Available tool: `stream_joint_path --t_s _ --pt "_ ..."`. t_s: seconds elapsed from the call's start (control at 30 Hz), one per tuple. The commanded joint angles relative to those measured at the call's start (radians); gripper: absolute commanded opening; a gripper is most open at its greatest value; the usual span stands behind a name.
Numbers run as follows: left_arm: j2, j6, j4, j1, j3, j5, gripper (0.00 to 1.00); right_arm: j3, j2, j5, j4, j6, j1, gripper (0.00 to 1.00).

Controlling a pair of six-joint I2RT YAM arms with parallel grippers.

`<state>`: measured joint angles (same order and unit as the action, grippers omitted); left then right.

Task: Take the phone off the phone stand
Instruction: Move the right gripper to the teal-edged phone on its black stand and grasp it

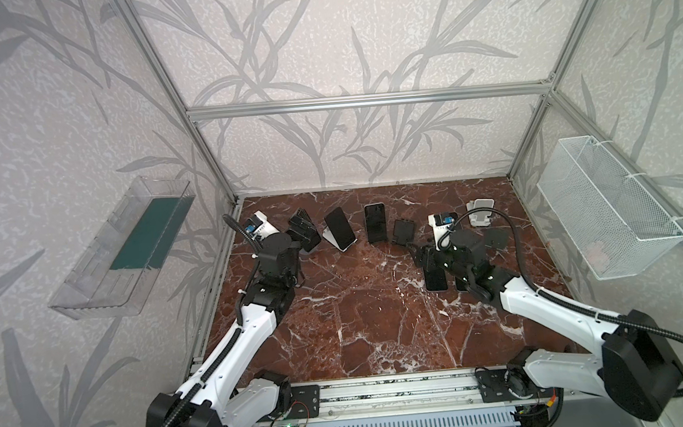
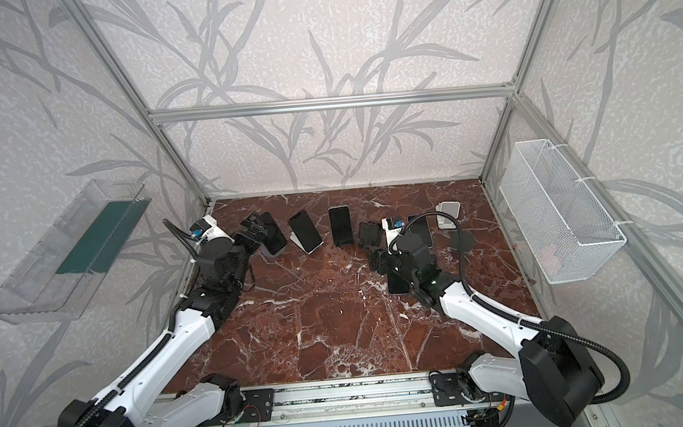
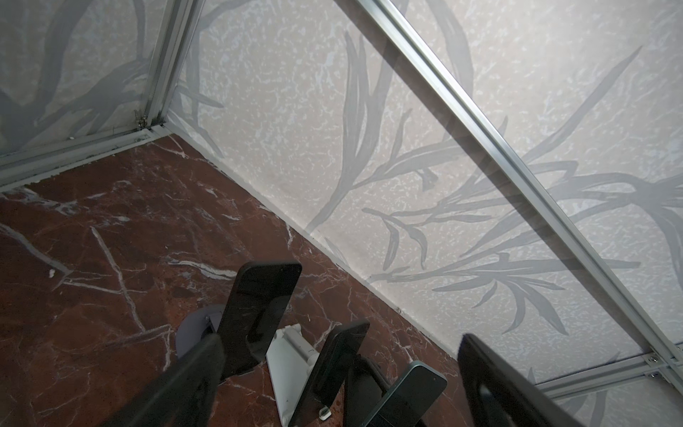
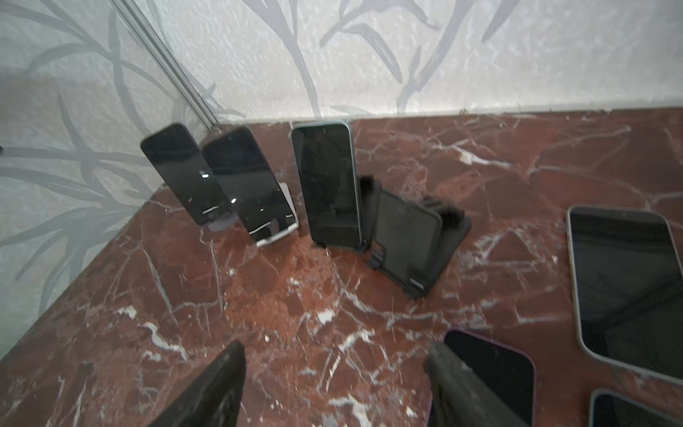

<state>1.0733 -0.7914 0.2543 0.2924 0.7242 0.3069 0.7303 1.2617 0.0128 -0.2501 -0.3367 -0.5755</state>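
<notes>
Three phones upright: the end phone leaned on a round grey stand, the middle phone on a white stand, and the teal-edged phone stood propped just beside an empty black stand.
Already off: a purple-edged phone and a white-rimmed phone lay flat on the counter.
Left tool: jaws were spread wide and empty, poised at the end phone's side of the row. Whether a finger touched it could not be told.
Right tool: jaws were apart with only bare counter between them, one finger over the purple-edged phone, gripping nothing.
Step in hand: judged to be the right tool's approach to the teal-edged phone.
Doing it well: the fingers probably needed to close across the phone's long edges, above the stand's lip, then lift along the lean rather than straight out. A sideways pull risked tipping the light stand or knocking the middle phone just beside it.
Materials: the glass faces were glossy and likely slick, so a firm, centred pinch seemed wise. The phones were thin slabs with rounded corners.
Surface: the counter was polished red-brown marble veined in white — hard and smooth, so a stand could slide on it.
</notes>
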Motion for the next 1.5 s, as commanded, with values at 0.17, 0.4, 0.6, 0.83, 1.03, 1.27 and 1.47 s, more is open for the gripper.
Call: stream_joint_path --t_s 0.17,0.4,0.6,0.83,1.03,1.27,1.47 --pt "0.016 -0.063 -0.012 -0.008 0.02 -0.053 0.98 0.319 0.232 0.215 0.214 0.046 -0.081 0.79" --pt "0.014 -0.071 -0.004 -0.012 0.025 -0.11 0.97 0.496 0.43 0.295 0.241 0.047 -0.092 0.92" --pt "0.026 -0.076 0.004 -0.015 0.024 -0.129 0.97 0.627 0.584 0.365 0.218 0.036 -0.103 0.95" --pt "0.034 -0.08 0.006 -0.016 0.025 -0.139 0.97 0.76 0.727 0.387 0.188 0.101 -0.103 0.98" --pt "0.034 -0.078 0.022 -0.019 0.023 -0.151 0.96 0.834 0.802 0.393 0.188 0.116 -0.102 1.0" --pt "0.04 -0.082 0.029 -0.028 0.022 -0.165 0.96 0.863 0.842 0.396 0.166 0.096 -0.096 0.99" --pt "0.043 -0.093 0.031 -0.036 0.026 -0.178 0.95 0.911 0.89 0.379 0.181 0.042 -0.083 0.95"
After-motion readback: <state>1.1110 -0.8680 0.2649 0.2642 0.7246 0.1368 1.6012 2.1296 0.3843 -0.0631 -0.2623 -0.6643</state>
